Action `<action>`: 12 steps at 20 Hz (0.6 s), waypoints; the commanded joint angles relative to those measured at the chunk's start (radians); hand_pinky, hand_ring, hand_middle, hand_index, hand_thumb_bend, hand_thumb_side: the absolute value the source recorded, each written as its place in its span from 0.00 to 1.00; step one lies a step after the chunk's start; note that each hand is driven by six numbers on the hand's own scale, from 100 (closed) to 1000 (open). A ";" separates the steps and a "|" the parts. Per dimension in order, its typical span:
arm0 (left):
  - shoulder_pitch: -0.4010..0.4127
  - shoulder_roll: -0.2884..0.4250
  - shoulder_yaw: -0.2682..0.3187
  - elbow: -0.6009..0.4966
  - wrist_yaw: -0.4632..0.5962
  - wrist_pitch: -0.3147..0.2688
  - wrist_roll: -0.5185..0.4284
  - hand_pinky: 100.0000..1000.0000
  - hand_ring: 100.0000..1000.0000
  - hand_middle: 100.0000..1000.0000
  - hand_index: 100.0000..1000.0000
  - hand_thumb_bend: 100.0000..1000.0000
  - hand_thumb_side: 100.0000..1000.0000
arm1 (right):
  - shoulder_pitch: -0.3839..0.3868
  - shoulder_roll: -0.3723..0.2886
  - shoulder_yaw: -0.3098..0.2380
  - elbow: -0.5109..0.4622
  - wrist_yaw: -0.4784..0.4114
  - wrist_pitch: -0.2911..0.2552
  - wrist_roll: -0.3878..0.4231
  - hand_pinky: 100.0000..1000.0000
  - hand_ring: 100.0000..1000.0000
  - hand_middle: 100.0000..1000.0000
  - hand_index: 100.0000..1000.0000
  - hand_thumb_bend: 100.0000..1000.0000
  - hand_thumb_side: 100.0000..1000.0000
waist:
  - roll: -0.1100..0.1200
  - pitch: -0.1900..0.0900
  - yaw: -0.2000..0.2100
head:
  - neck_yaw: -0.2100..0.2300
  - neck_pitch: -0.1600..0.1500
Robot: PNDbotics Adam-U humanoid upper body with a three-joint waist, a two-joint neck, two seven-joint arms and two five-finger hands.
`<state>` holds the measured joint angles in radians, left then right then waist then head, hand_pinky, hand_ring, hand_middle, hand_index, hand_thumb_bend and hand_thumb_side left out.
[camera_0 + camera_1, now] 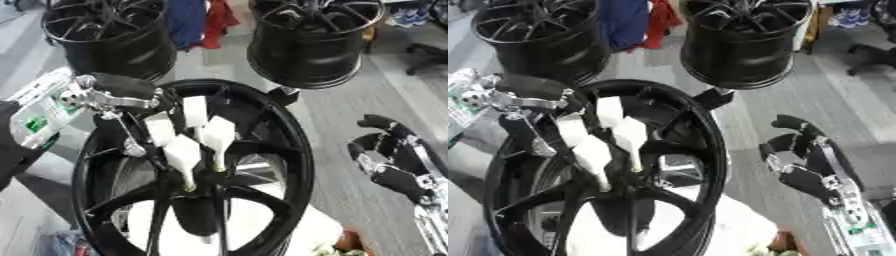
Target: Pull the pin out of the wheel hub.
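Two hands in view. Left hand (188, 135), black and silver fingers pointing in from upper left of frame, reaches over the upper-left rim of the big black wheel hub (289, 150) filling the lower middle. Fingertips apart, near the white-topped pins at the hub centre; can't tell if they actually pinch one. Right hand (802, 155) sits at right edge of frame, well apart from the hub, fingers curled, holding nothing. Two more black wheels (306, 45) stand behind, across the top of frame.
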<state>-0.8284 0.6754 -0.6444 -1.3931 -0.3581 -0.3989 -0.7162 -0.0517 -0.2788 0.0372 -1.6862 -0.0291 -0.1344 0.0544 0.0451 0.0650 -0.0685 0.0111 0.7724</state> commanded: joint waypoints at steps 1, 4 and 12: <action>-0.023 0.015 0.018 -0.002 -0.007 -0.193 -0.191 0.50 0.57 0.61 0.75 0.16 0.01 | -0.008 -0.021 -0.004 -0.012 -0.006 -0.003 0.001 0.60 0.60 0.73 0.82 0.25 0.02 | -0.002 -0.010 0.001 | 0.001 -0.002; -0.027 0.016 0.034 -0.009 0.008 -0.173 -0.191 0.41 0.48 0.53 0.69 0.05 0.00 | -0.009 -0.021 -0.004 -0.012 -0.006 -0.002 0.002 0.60 0.60 0.73 0.82 0.25 0.02 | -0.002 -0.011 0.003 | 0.000 -0.002; -0.057 0.043 0.129 -0.074 0.069 -0.092 -0.191 0.34 0.42 0.46 0.64 0.00 0.00 | -0.006 -0.021 -0.006 -0.012 -0.006 -0.002 0.000 0.61 0.60 0.73 0.82 0.25 0.02 | -0.006 -0.014 0.009 | -0.004 -0.002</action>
<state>-0.8579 0.6823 -0.5556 -1.4414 -0.3019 -0.3549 -0.7602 -0.0517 -0.2789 0.0372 -1.6861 -0.0293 -0.1344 0.0544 0.0408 0.0640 -0.0606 0.0091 0.7724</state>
